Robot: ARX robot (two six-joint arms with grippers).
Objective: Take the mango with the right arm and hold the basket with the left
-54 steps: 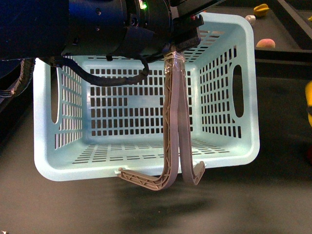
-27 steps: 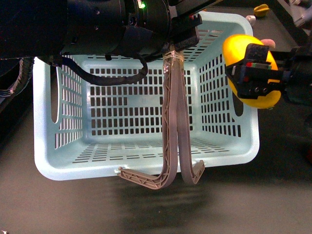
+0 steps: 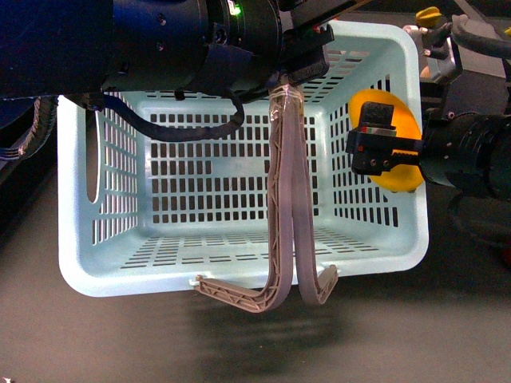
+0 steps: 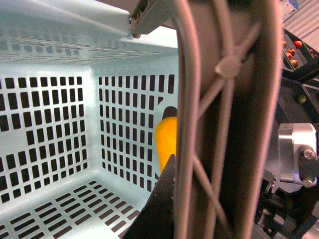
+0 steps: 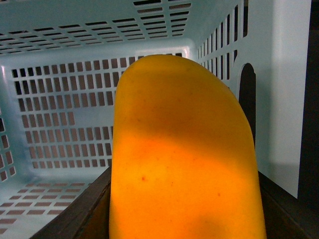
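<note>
The light-blue basket (image 3: 239, 263) hangs tipped toward the camera in the front view, its open mouth facing me. My left gripper (image 3: 286, 84) is shut on its two grey-brown handles (image 3: 287, 207), which run close past the lens as the handles (image 4: 224, 124) in the left wrist view. My right gripper (image 3: 382, 152) is shut on the yellow-orange mango (image 3: 382, 113), held at the basket's right wall, just inside the rim. The mango (image 5: 182, 159) fills the right wrist view, with the basket (image 5: 60, 99) behind it. Just past the handles the mango (image 4: 166, 142) also shows in the left wrist view.
A dark table surface (image 3: 255, 351) lies under the basket. At the back right stands a dark tray (image 3: 459, 48) with a small yellow fruit (image 3: 428, 13). My right arm (image 3: 471, 159) reaches in from the right edge.
The right arm came in from the right with the mango and moved it left, from beside the basket's right rim to just inside that wall. The basket and left gripper stayed put.
</note>
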